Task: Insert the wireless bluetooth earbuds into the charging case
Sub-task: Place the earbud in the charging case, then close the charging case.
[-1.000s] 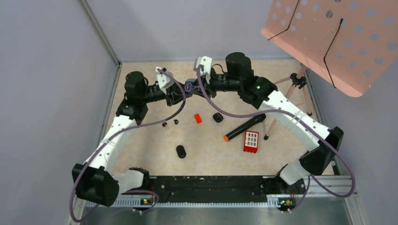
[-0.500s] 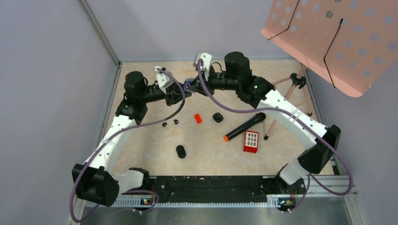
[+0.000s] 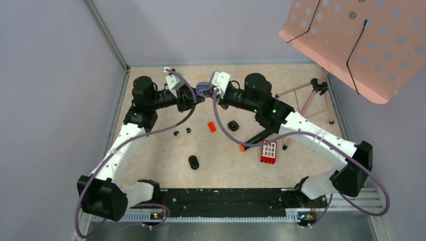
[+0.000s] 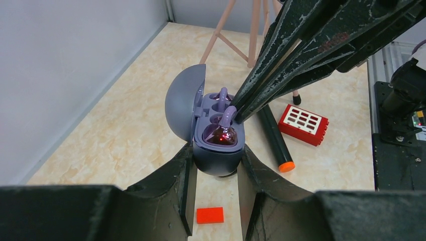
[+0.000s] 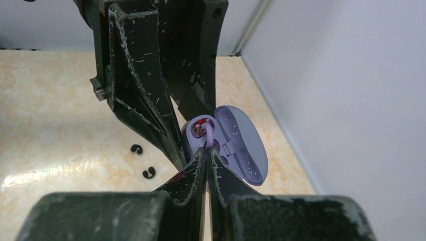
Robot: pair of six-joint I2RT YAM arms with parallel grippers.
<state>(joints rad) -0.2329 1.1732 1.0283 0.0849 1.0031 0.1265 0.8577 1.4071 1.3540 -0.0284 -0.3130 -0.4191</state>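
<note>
**Earbud going into the open case**

The left end effector (image 4: 217, 153) clamps the purple charging case (image 4: 217, 164) by its sides, lid (image 4: 183, 108) swung open. The right end effector (image 5: 207, 150) pinches a pale purple earbud (image 5: 208, 133) by its stem, its head down in one well of the case.

Lilac-grey charging case (image 4: 217, 156); pale purple earbud (image 4: 226, 123) glowing red; red block (image 4: 303, 124), white grid; beige marbled tabletop (image 4: 115, 140).
</note>
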